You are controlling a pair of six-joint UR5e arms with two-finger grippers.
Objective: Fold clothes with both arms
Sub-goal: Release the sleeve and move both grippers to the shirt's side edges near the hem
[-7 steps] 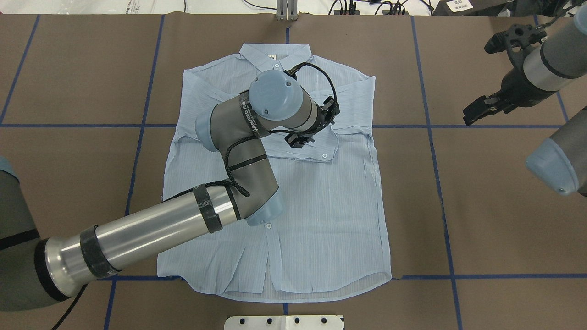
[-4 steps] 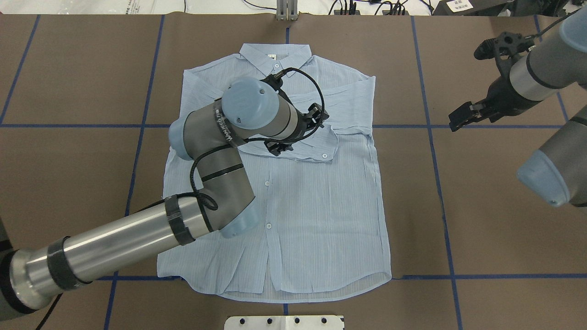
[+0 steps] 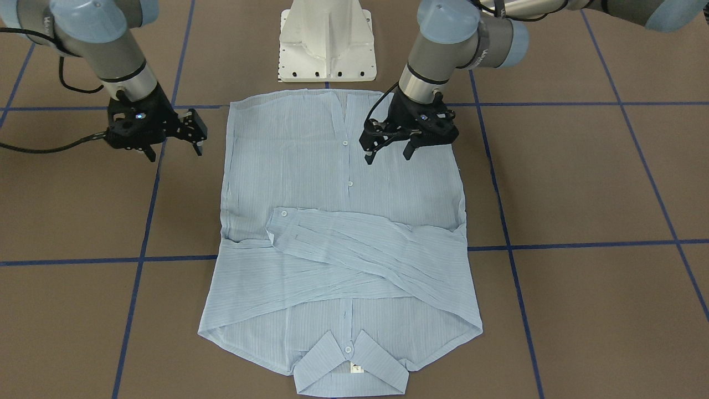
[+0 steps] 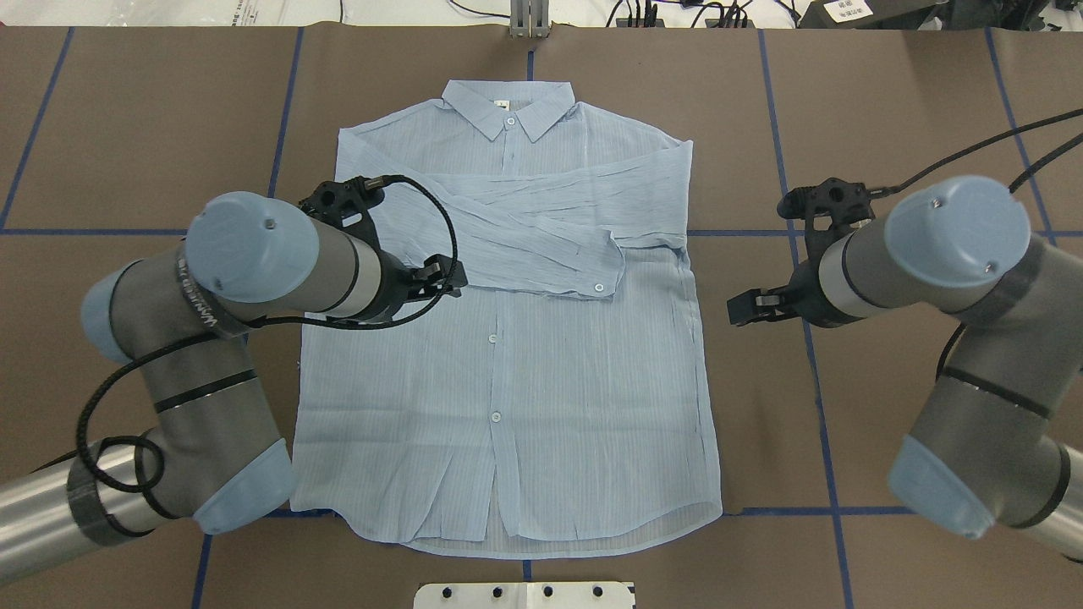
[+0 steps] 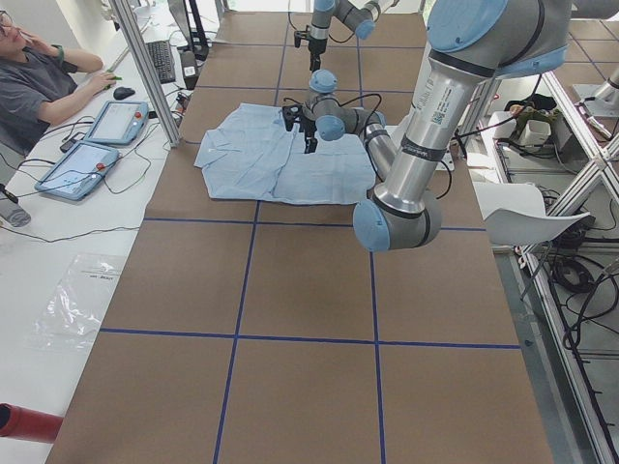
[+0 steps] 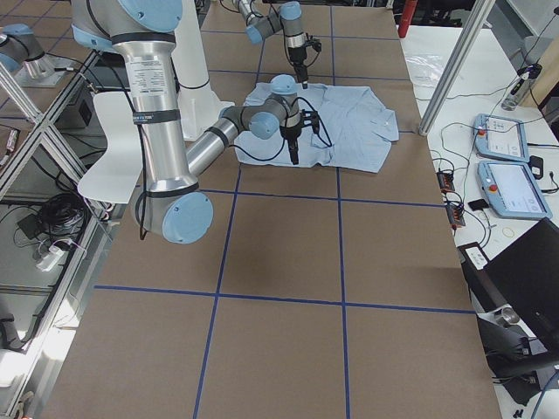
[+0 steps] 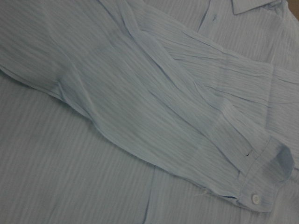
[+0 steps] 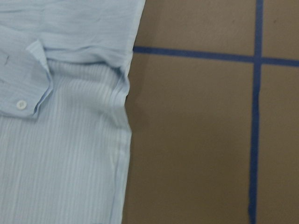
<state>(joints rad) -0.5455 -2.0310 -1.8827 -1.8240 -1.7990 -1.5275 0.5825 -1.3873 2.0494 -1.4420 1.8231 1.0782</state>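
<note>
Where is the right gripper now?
In the overhead view, the right gripper hangs over the table on the right side, just off the shirt's side edge, open and empty.

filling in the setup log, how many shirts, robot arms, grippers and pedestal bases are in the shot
pale-blue shirt: 1
robot arms: 2, the left arm and the right arm
grippers: 2, the left gripper and the right gripper, both open
white pedestal base: 1
total: 6
</note>
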